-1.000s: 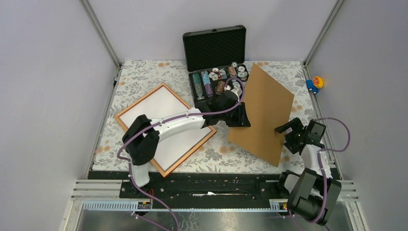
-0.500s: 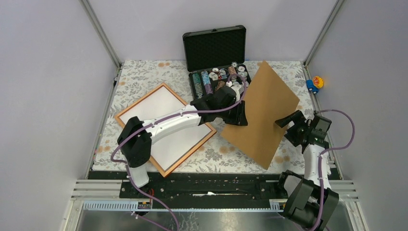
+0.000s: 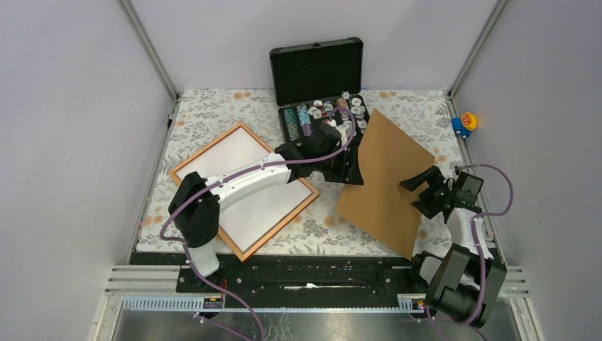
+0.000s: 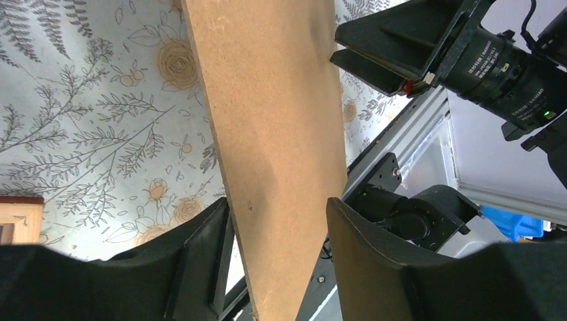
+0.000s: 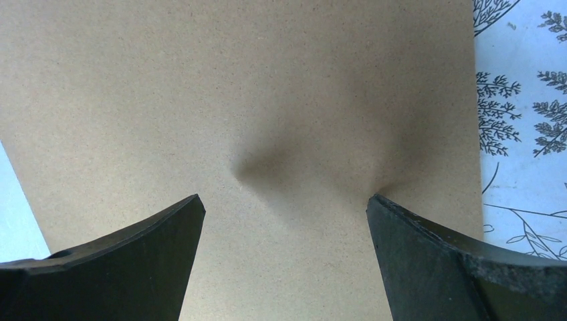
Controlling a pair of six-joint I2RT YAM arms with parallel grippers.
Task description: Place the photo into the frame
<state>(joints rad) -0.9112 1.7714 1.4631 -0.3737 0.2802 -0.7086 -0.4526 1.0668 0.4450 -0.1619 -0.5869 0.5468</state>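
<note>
The frame (image 3: 206,148) lies on the left of the table, its corner (image 4: 20,210) also in the left wrist view. A white sheet (image 3: 266,213) fills it, seemingly the photo with its plain back up. The brown backing board (image 3: 387,177) stands tilted at centre right. My left gripper (image 3: 351,167) straddles the board's left edge (image 4: 267,100); its jaws (image 4: 277,200) are open, with a gap on the right side. My right gripper (image 3: 420,193) is wide open against the board's face (image 5: 267,80), its tips (image 5: 284,197) at the surface with nothing between them.
An open black case of chips (image 3: 319,78) stands at the back, just behind my left gripper. A small coloured toy (image 3: 465,122) lies outside the right rail. The floral cloth (image 3: 213,106) covers the table up to metal rails all round.
The left jaws have widened around the board's edge. The board has swung, its far corner dropping nearer. My right gripper has shifted slightly left against the board.
</note>
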